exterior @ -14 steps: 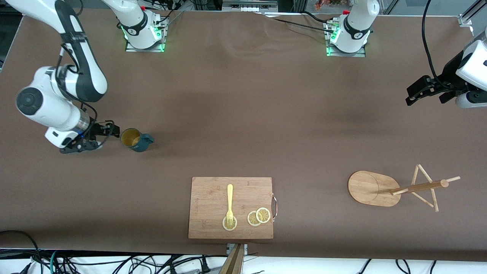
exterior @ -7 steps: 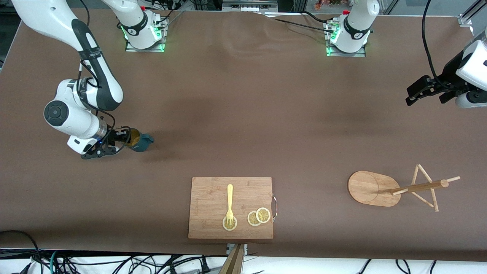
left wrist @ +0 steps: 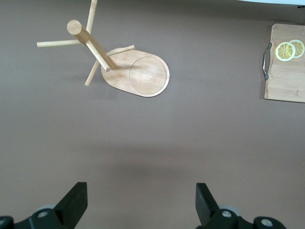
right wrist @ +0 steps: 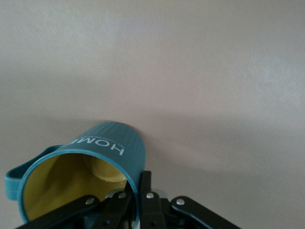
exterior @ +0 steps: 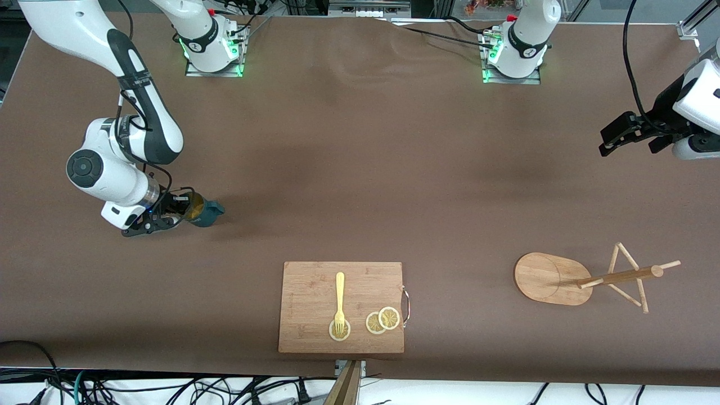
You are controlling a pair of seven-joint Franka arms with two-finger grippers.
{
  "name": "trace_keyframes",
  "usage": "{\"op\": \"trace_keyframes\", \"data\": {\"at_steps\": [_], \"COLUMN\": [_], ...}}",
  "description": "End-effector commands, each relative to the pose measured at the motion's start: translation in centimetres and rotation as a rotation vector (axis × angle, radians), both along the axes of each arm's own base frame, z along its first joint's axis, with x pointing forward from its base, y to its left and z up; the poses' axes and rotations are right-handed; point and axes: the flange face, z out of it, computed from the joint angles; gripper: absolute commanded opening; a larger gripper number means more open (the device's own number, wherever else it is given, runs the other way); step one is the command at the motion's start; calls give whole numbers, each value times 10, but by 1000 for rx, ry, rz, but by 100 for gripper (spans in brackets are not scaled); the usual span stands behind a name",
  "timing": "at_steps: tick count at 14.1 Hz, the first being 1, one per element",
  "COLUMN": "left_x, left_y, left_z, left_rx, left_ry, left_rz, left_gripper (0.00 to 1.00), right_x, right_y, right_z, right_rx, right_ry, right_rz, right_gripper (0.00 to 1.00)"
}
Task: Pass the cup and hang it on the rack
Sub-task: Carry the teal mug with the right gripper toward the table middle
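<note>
Here, right gripper (exterior: 179, 209): low at the right arm's end of the table (exterior: 360, 169), its fingers (right wrist: 145, 195) closed over the rim of the cup (exterior: 203, 212), one finger inside the mouth and one against the outer wall
Cup: dark teal with ribbed sides and a yellowish inside, tipped toward the gripper in the right wrist view, where its mouth faces the camera; its small handle (exterior: 219, 209) points toward the middle of the table
Contact with table: cannot tell whether the cup's base rests on the table or is just clear of it
Writing: white capitals on the cup's side (right wrist: 97, 142) read "HOME", seen upside down in the right wrist view; smaller print beside them is too fine to read
Left gripper (exterior: 613, 135): waits up in the air over the left arm's end of the table, its fingers (left wrist: 74, 204) spread wide apart with nothing between them
Rack (exterior: 596, 277): light wooden mug tree on an oval base, standing on the table toward the left arm's end, well apart from the cup, all pegs bare
Cutting board (exterior: 341, 307): nearest the front camera, mid-table, with a metal handle on its edge
On the board: a yellow fork (exterior: 340, 301) with its tines on one lemon slice (exterior: 340, 331), two more slices (exterior: 383, 320) overlapping beside it
</note>
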Motion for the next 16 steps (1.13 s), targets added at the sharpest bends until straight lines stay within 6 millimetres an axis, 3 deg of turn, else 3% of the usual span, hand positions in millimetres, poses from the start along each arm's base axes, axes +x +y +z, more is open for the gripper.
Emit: {"op": "trace_keyframes", "data": {"at_steps": [1, 5, 7, 9, 12, 16], "left_x": [4, 4, 4, 4, 6, 6], "left_y": [2, 3, 3, 10, 12, -3], "left_z": [5, 5, 6, 6, 15, -3], "left_rx": [20, 23, 22, 9, 6, 14], "left_ry": [-14, -16, -17, -15, -33, 33], "left_rz": [-17, -16, -17, -3, 5, -43], "left_gripper": [100, 100, 100, 100, 100, 100], "right_x": [13, 30, 27, 17, 10, -9], "right_y": [10, 78, 138, 198, 287, 409], "right_z": [29, 89, 114, 124, 119, 97], "right_rx": [1, 22, 21, 13, 46, 104], "right_ry": [-11, 72, 81, 64, 64, 84], "right_rz": [14, -63, -112, -225, -244, -411], "right_gripper": [0, 0, 0, 0, 0, 0]}}
